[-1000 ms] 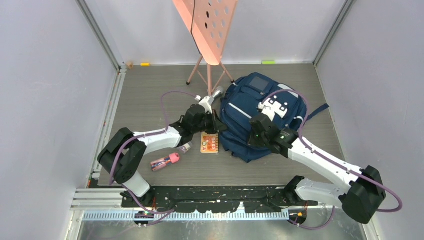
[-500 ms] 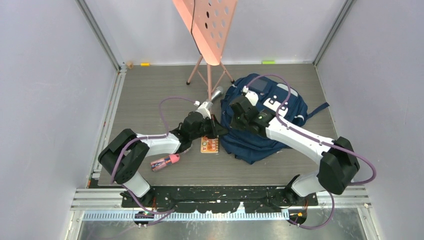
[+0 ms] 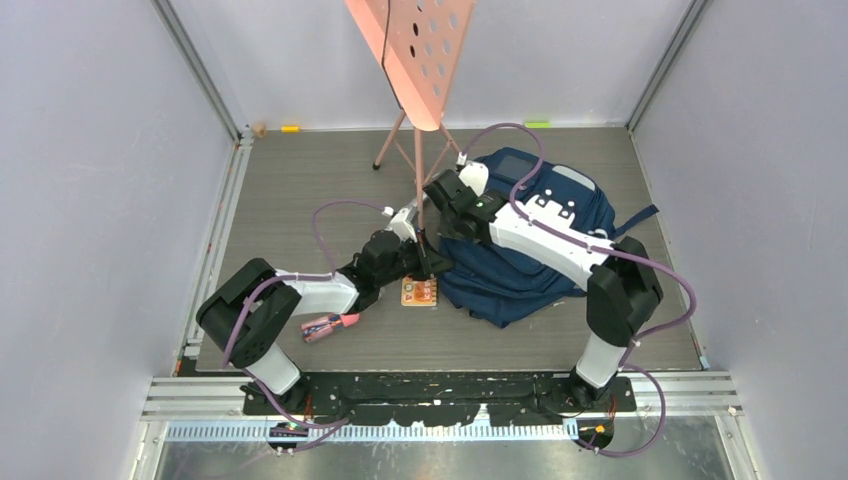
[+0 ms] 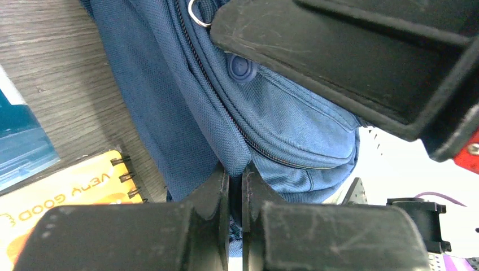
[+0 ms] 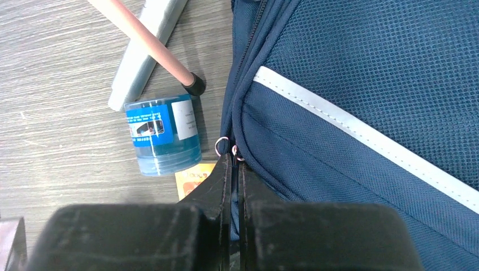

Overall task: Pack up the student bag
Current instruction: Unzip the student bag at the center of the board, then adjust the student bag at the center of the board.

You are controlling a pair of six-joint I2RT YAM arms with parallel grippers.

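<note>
left gripper (image 4: 235, 172) pinches a fold of the student bag (image 4: 294, 130), lower centre; right gripper (image 5: 233, 164) looks clamped on its zipper pull (image 5: 222, 145), which could slip free if tugged skew.

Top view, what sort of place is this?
Likely a robot lab test cell: bare panel walls, a metal frame, and staged props like the student bag and a pink music stand.
</note>
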